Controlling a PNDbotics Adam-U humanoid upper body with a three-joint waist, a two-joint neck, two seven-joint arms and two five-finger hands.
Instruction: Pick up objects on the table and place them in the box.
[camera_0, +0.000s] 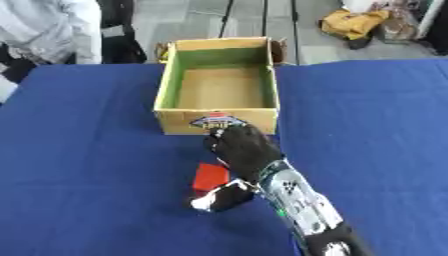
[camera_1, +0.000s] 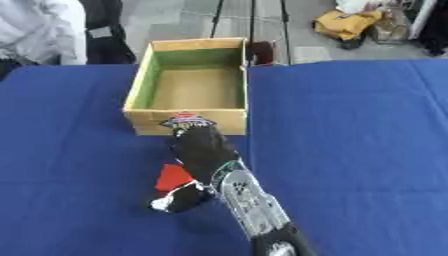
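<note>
**Right hand reaches toward the box, red object beside the wrist**

Blue cloth covers the table (camera_0: 87, 165) from edge to edge, with grey floor and some yellow clutter beyond its far side. On the cloth stands an open cardboard box (camera_0: 217, 116) with green inner walls and a bare brown bottom; nothing shows inside it. A small printed label (camera_0: 216, 121) sits on the box's near wall.

The robot's right hand (camera_0: 241, 147) comes in from the lower right, its silver-and-black forearm running diagonally up the picture. The black hand is seen from its back, fingers pointing toward the box, and their tips lie right at the near wall, at or just below the label. Whether they touch the wall or the label cannot be told. The fingers look bent forward and bunched, but the palm side is hidden, so whether they are curled on anything cannot be told either.

A red object (camera_0: 210, 177), flat and roughly square, lies on the cloth just to the left of the hand's wrist, in the open gap between the hand's thumb and fingers. It sits close against the thumb (camera_0: 220, 197), which sticks out low and leftward from the wrist; contact between the two is unclear.

The left hand shows in neither view.
</note>
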